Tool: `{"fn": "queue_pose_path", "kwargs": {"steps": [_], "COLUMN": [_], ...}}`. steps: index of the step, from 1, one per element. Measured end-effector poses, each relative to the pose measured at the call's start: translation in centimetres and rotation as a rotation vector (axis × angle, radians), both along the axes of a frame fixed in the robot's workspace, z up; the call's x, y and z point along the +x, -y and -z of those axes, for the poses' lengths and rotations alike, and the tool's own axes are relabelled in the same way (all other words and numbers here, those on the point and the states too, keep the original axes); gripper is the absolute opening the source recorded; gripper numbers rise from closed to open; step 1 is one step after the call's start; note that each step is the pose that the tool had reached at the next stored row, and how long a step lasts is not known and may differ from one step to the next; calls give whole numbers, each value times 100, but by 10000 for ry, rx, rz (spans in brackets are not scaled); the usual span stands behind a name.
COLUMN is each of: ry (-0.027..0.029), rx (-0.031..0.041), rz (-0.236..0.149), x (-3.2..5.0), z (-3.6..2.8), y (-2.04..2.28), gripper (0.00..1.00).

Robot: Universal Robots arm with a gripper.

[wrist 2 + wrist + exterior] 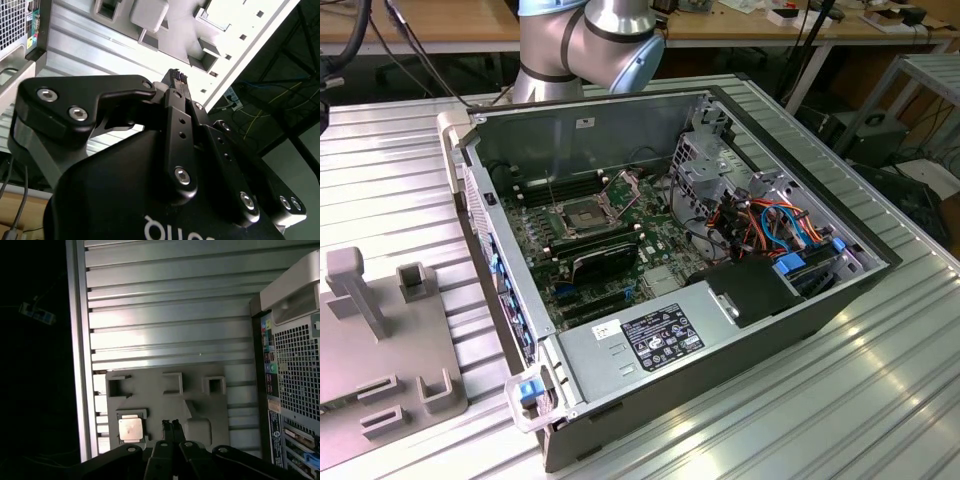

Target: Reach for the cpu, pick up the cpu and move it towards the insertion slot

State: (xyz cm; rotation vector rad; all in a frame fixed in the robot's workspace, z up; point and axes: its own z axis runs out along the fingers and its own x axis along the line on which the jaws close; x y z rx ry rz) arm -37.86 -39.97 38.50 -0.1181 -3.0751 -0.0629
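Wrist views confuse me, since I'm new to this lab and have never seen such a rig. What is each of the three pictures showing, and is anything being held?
The exterior view comes from a camera off the arm. It shows the robot arm's base behind an open computer case on a ribbed metal table. Inside the case, the square socket with the shiny frame is the insertion slot. On the exterior view's left lies a grey fixture plate.

The two wrist views come from cameras riding on the arm. In the first wrist view the gripper is over that plate, shut and holding nothing. Beside it the cpu, a small square chip, sits in its holder on the plate, not yet picked up. The second wrist view looks along the black gripper body toward the same plate.
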Motion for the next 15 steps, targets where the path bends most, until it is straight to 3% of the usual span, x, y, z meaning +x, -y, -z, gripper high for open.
{"fn": "queue_pose_path", "kwargs": {"steps": [7,15], "ry": [47,64], "rx": [0,0], "rz": [-1,-2], "x": [-162,-305], "z": [9,17], "y": [94,128], "gripper": [11,11]}}
